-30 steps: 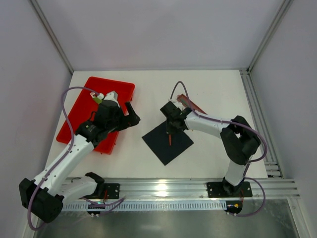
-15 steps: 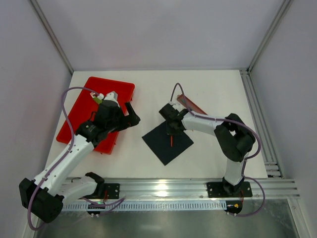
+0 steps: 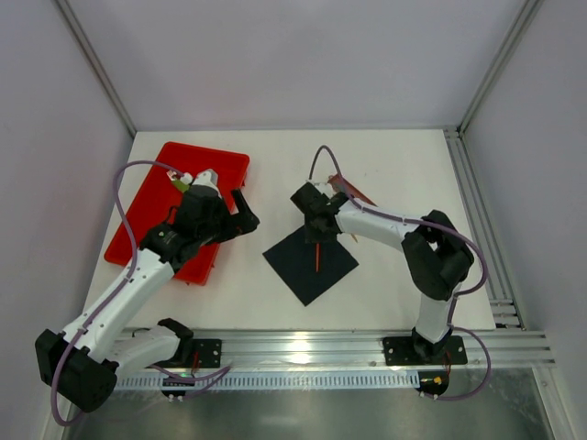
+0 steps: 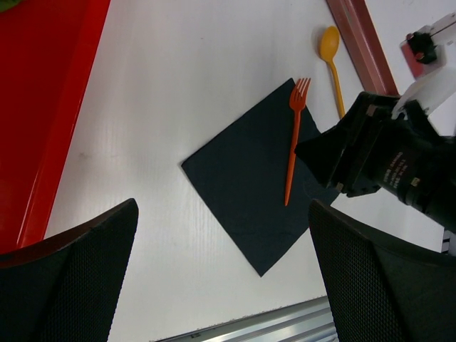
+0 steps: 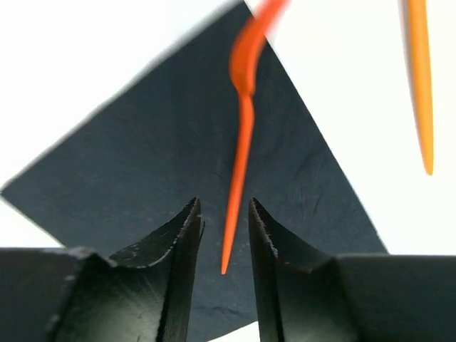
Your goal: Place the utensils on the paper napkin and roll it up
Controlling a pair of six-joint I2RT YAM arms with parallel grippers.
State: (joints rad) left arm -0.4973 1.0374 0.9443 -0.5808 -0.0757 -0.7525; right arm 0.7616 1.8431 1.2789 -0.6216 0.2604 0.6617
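Our chief worry is the fork point(image 4: 292, 142): its handle tip sits in the narrow gap between the fingers of the right gripper point(image 5: 223, 206), so if the gripper pulls away slanted rather than straight, a finger could catch the handle and drag the fork. It has little room to spare, since its tines reach the far corner of the napkin point(image 4: 242, 185) and seem to poke just past the edge. The sheet is thin and light, and we judge that a low pass could slide or crease it too. The spoon point(image 4: 331, 64) lies off the napkin on the table, just beside the brown tray point(image 4: 360, 43), so reaching for it means crossing close over the fork. The right gripper's jaws are parted a little and pinch nothing; the fork lies flat on the napkin, its handle end between them and the rest running away from the fingers. The left gripper point(image 4: 222, 214) hangs spread wide and empty, well apart from the napkin.
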